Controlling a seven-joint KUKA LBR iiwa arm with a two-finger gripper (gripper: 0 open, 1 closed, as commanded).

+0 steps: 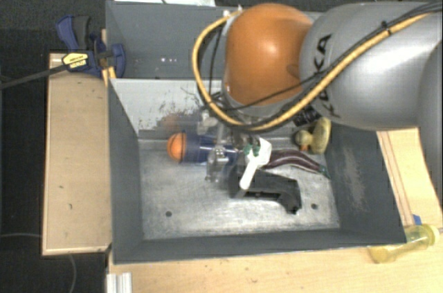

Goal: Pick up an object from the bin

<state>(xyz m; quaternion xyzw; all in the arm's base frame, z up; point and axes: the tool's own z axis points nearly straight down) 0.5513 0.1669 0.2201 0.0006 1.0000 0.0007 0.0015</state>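
Orange-covered at the wrist (266,52), hangs low over the grey bin's (124,181) middle, jaws down just beside a blue tube (197,147) with an orange end lying left of centre, perhaps touching it, white piece (251,165) and black block (277,189) near; cannot tell whether clenched or released.

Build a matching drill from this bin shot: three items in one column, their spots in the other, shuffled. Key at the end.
Things
1. blue tube with an orange end
2. black angular piece
3. pale yellow lump

Places in the bin
A. back right, close to the right wall
B. left of centre, toward the back
C. right of centre, nearest the front

Pairs: 1-B, 2-C, 3-A
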